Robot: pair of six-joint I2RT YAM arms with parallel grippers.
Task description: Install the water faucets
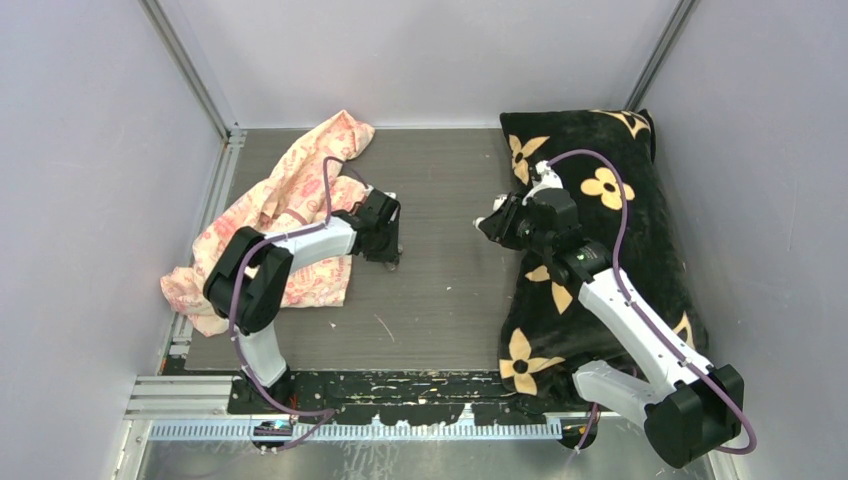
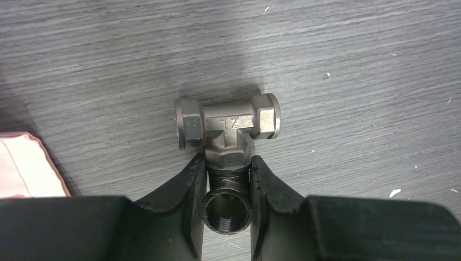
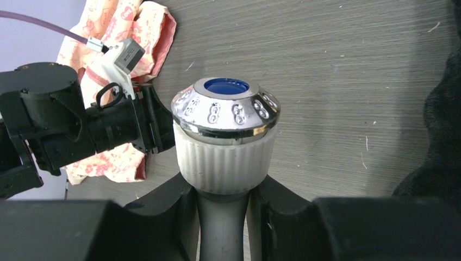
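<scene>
A dark grey metal T-shaped fitting [image 2: 228, 122] lies on the grey table, its threaded stem pointing toward the camera. My left gripper [image 2: 228, 168] is shut on that stem, one finger on each side. In the top view the left gripper [image 1: 388, 250] is down at the table beside the pink cloth. My right gripper [image 3: 223, 201] is shut on the grey-white stem of the white tap, just under its ribbed knob [image 3: 225, 117] with chrome cap and blue centre. The right gripper [image 1: 497, 225] hovers at the left edge of the black pillow, facing the left one. The tap's tip is hidden.
A crumpled pink patterned cloth [image 1: 290, 220] lies at the left, under the left arm. A black pillow with yellow flowers [image 1: 610, 230] fills the right side under the right arm. Walls close in the table on three sides. The left wrist [image 3: 81, 130] shows in the right wrist view.
</scene>
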